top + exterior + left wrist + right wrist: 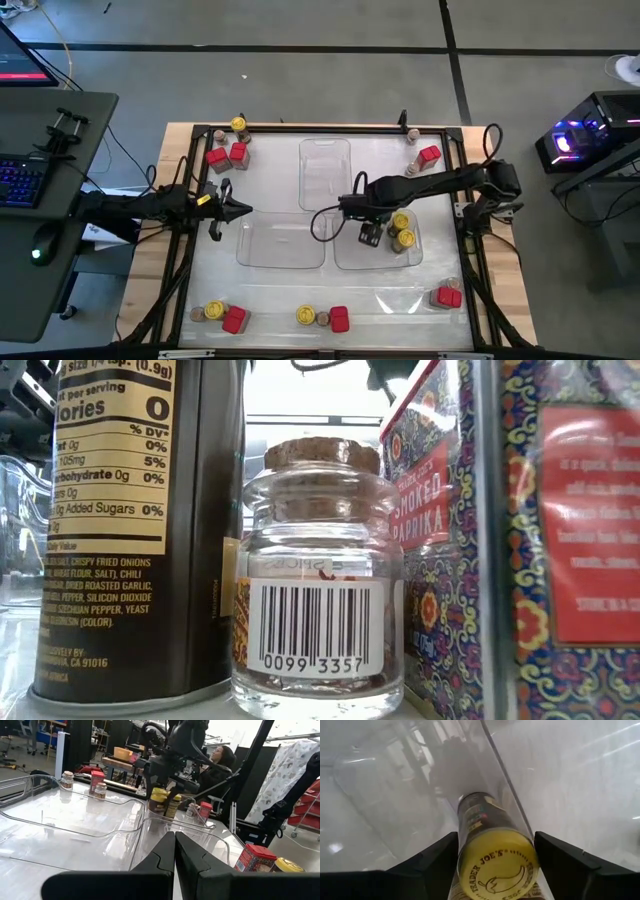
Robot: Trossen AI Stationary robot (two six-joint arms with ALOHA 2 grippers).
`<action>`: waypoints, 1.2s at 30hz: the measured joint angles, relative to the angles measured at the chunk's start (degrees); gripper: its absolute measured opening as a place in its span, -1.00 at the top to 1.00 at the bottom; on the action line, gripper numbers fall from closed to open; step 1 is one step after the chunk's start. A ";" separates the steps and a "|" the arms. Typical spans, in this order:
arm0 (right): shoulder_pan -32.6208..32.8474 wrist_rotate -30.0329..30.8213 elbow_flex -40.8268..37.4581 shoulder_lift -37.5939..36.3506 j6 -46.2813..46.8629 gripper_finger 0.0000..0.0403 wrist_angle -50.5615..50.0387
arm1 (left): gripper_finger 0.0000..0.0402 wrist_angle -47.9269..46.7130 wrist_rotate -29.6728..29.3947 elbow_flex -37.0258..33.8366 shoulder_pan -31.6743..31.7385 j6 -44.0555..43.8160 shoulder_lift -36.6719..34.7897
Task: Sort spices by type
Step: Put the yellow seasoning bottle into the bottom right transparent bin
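Yellow-lidded round dark jar [492, 855] stands between the spread fingers of the right claw [372, 236], which touch it on neither side, inside the clear rectangular plastic tray [345, 262] on the desk's right half, with two like jars [402, 230] just beside it. The left claw [238, 209], pressed together and empty, hovers at the desk's left edge. Red boxy tins [226, 155] and small cork-stoppered glass jars [318, 575] sit in clusters around the desk's edges.

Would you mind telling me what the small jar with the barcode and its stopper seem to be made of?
The small jar looks like clear, glossy glass: you see through its thick walls, which catch highlights. Its stopper looks like natural cork, tan, speckled and matte. The barcode label seems to be white printed paper.
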 joint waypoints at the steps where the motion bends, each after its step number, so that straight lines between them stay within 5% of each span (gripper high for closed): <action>1: 0.05 -0.50 0.00 -0.02 -0.08 -0.29 0.00 | 1.00 0.00 0.00 0.00 -0.01 0.01 -0.01; 24: -0.66 -8.34 1.73 -5.52 -9.03 -0.29 -6.06 | 1.00 0.00 0.00 0.02 0.00 0.00 -0.02; 36: -4.93 -2.89 1.73 -10.71 -11.61 0.17 4.21 | 1.00 0.00 0.00 0.02 0.00 0.00 -0.01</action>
